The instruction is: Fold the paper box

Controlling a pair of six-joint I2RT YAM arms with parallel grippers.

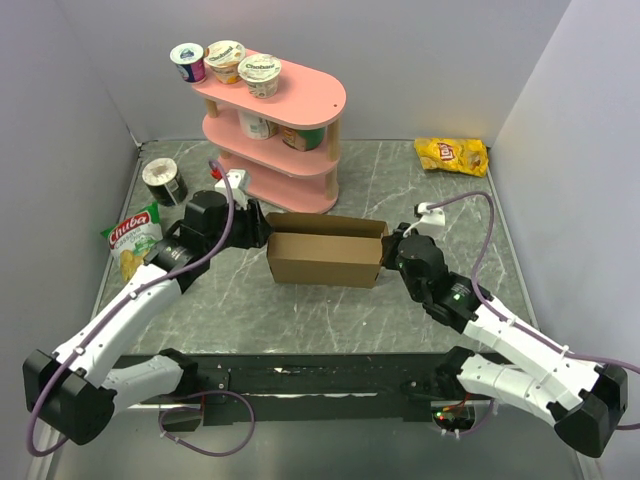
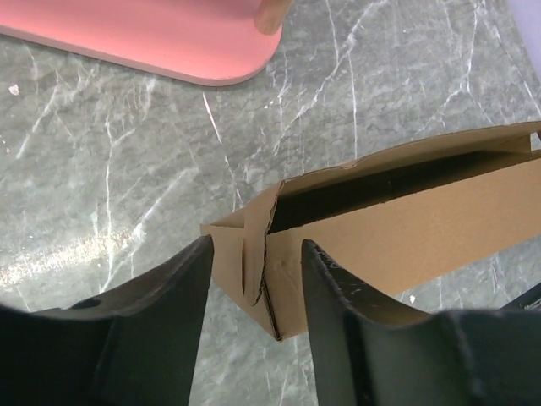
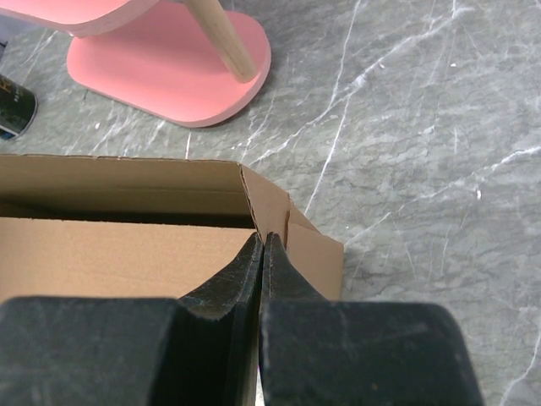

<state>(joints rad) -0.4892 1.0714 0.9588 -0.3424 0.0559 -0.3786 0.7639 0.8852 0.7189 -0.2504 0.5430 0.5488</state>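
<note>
1. The paper box sits in the middle of the counter, just in front of the pink shelf, with its long walls up and its top open; it is thin brown card, so I'd judge it light, stiff across the panels and weak at the creases; it would likely slide on the smooth stone-look top, or dent under a hard squeeze.
2. I'd take it at the short ends, by the corner flaps, bracing one end while the other is worked.
3. The left gripper reaches in low from the left; its jaws stand partly apart, straddling the box's left corner flap.
4. The right gripper comes in from the right; its jaws are pressed together, tips at the right end wall; whether they nip any card I cannot tell.
</note>
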